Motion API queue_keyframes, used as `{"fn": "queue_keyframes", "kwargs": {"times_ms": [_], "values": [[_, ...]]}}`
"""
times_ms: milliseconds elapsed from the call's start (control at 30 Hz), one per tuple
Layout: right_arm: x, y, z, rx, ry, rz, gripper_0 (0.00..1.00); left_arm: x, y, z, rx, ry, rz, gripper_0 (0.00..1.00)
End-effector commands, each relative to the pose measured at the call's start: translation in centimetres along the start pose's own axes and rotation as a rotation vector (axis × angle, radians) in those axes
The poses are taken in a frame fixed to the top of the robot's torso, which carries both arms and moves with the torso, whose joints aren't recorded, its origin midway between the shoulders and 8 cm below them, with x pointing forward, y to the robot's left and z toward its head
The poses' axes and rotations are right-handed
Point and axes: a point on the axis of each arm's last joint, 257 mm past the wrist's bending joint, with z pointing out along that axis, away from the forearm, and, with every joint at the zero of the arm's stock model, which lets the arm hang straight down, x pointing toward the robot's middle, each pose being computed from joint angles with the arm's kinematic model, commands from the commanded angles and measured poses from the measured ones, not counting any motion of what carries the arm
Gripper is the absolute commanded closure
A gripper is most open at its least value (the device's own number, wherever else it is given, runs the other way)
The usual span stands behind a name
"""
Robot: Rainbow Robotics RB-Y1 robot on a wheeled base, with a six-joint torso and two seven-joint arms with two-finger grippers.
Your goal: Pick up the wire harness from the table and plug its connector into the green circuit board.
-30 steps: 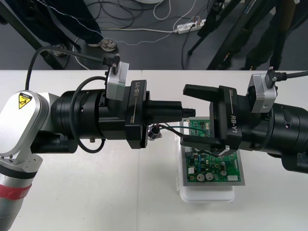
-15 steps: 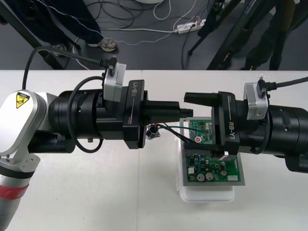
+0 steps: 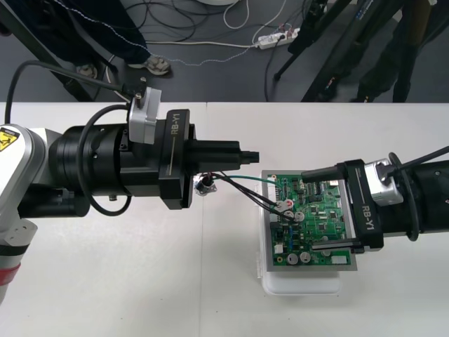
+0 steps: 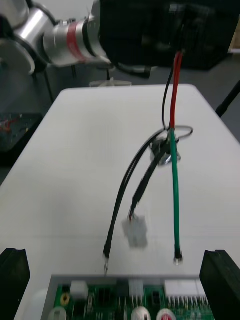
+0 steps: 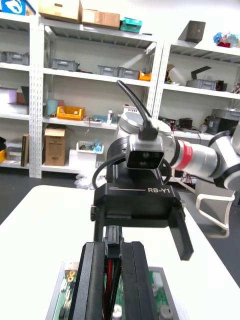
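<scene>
My left gripper (image 3: 251, 156) is shut on the harness wires (image 3: 242, 187) and holds them above the table, just left of the green circuit board (image 3: 319, 221). Red, black and green wires (image 4: 173, 190) hang from it, with the round metal socket (image 3: 204, 184) dangling below. A small pale plug (image 4: 135, 233) hangs just short of the board's edge (image 4: 115, 295). In the left wrist view a red wire shows between the left gripper's (image 5: 114, 282) shut fingers. My right gripper (image 3: 310, 208) stands open over the board, one finger (image 4: 12, 280) at each side.
The board rests on a white base (image 3: 302, 284) right of the table's middle. In the left wrist view the other gripper (image 5: 142, 212) faces mine over the board. Bare table lies to the front left.
The right gripper has come lower and shifted to the right and towards the near edge, uncovering most of the board. The left gripper has shifted left with the harness still in it.
</scene>
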Motion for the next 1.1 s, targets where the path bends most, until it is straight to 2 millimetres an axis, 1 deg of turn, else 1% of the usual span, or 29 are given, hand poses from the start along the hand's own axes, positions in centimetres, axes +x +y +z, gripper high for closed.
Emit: {"fn": "queue_keyframes", "kwargs": {"times_ms": [33, 100, 233, 267, 367, 567, 667, 767, 800, 900, 967, 1067, 1100], "values": [[2.8, -2.3, -3.5, 0.049, 0.196, -0.014, 0.00, -0.5, 0.6, -2.5, -0.010, 0.030, 0.060, 1.00], [3.5, -3.1, -4.1, 0.066, 0.240, -0.027, 0.00, -0.4, 0.9, -3.0, -0.016, 0.025, 0.046, 1.00], [4.7, -5.2, -6.5, 0.114, 0.361, -0.070, 0.00, 0.4, 1.4, -4.3, -0.026, 0.030, 0.069, 1.00], [5.1, -5.5, -7.1, 0.118, 0.396, -0.078, 0.00, 0.7, 1.5, -4.6, -0.024, 0.033, 0.068, 1.00], [5.8, -5.8, -8.6, 0.119, 0.479, -0.103, 0.00, 1.4, 1.8, -5.6, -0.024, 0.032, 0.063, 1.00], [7.0, -6.4, -10.7, 0.132, 0.582, -0.112, 0.00, 2.7, 2.1, -6.8, -0.023, 0.036, 0.085, 1.00], [7.9, -6.8, -12.0, 0.149, 0.646, -0.110, 0.00, 3.5, 2.0, -7.4, -0.013, 0.039, 0.080, 1.00], [8.8, -7.2, -12.7, 0.167, 0.690, -0.105, 0.00, 3.9, 2.0, -7.8, -0.004, 0.042, 0.074, 1.00], [9.5, -7.3, -13.2, 0.176, 0.716, -0.101, 0.00, 4.2, 1.9, -8.0, 0.002, 0.043, 0.082, 1.00], [10.7, -7.1, -13.6, 0.177, 0.758, -0.090, 0.00, 4.8, 2.2, -8.5, 0.002, 0.048, 0.107, 1.00], [11.5, -7.3, -13.8, 0.184, 0.793, -0.085, 0.00, 5.4, 2.3, -8.9, 0.010, 0.053, 0.099, 1.00], [12.2, -7.4, -14.2, 0.190, 0.838, -0.092, 0.00, 6.0, 2.3, -9.4, 0.018, 0.058, 0.088, 1.00], [12.8, -7.2, -14.3, 0.186, 0.862, -0.090, 0.00, 6.2, 2.2, -9.6, 0.024, 0.061, 0.085, 1.00]]}}
